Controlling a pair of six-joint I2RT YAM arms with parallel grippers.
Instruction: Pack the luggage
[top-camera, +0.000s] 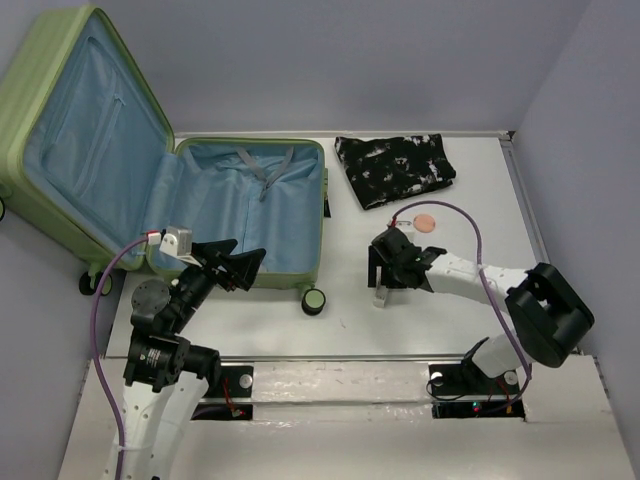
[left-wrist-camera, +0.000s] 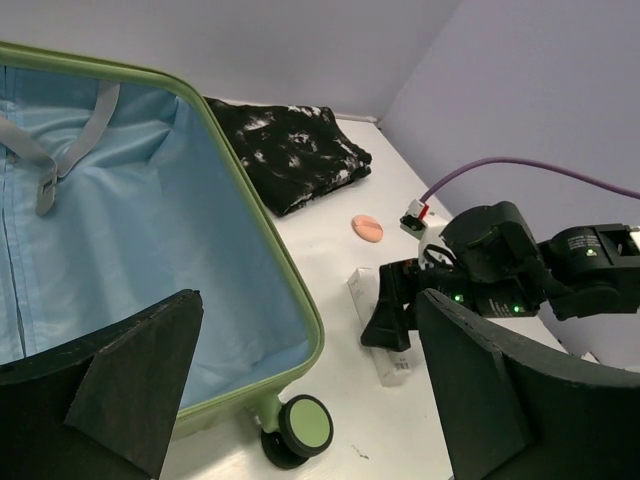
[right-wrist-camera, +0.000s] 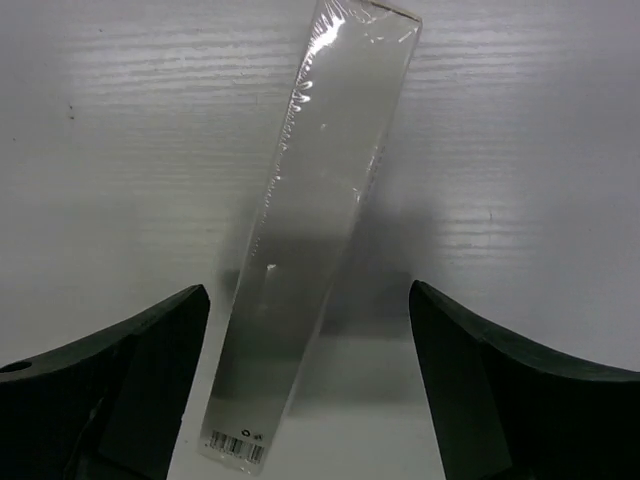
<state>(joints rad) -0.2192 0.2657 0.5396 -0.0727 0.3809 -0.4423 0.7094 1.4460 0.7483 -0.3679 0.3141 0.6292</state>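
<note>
The right end effector (right-wrist-camera: 308, 288), spread, is straddling a clear-wrapped box (right-wrist-camera: 320, 230) on the counter (top-camera: 480, 215); the left end effector (left-wrist-camera: 310, 300), spread, is hovering by the luggage (top-camera: 230, 220)

- white table (top-camera: 480, 200)
- open green luggage (top-camera: 230, 215) on its left side
- folded black-and-white garment (top-camera: 395, 170) at the far edge
- small pink disc (top-camera: 425, 222) near the garment
- long clear-wrapped box (right-wrist-camera: 315, 230) lying flat

Bright, even overhead light; glare streaks the shiny wrapped box (right-wrist-camera: 310, 230), a soft shadow on the table (right-wrist-camera: 520, 150) beside it.
</note>
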